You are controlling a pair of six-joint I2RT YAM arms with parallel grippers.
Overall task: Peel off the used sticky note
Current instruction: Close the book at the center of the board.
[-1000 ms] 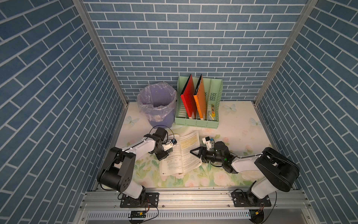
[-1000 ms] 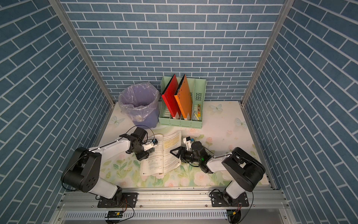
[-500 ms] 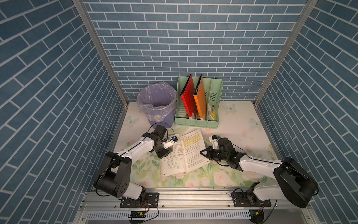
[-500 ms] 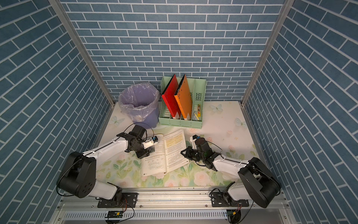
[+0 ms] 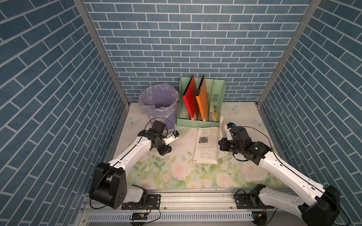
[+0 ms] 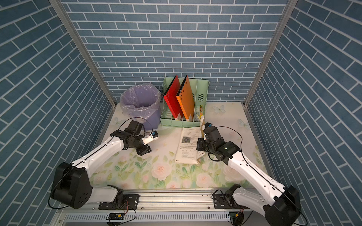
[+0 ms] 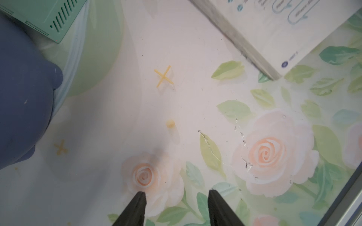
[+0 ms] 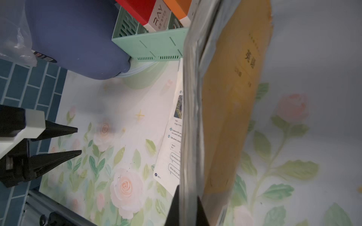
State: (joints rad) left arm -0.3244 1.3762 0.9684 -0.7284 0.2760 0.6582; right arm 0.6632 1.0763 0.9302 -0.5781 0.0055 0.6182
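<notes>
Right hand (image 8: 187,195) is clamping raised pages of the textbook (image 5: 205,144); gentle turning is advisable, while released left hand (image 7: 176,192) is hovering.

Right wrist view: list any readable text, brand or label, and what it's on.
"RAY": white end of the red cardboard folder in the green plastic file rack.
"英语": yellow-brown cover of the open paper textbook; smaller characters beside it blurred.
Textbook page print: too small to read.
Sticker on the purple plastic bin: unreadable.

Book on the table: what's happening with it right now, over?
Right gripper shut on book, cover side raised. Left gripper open, empty. Sticky note not in sight.
</notes>
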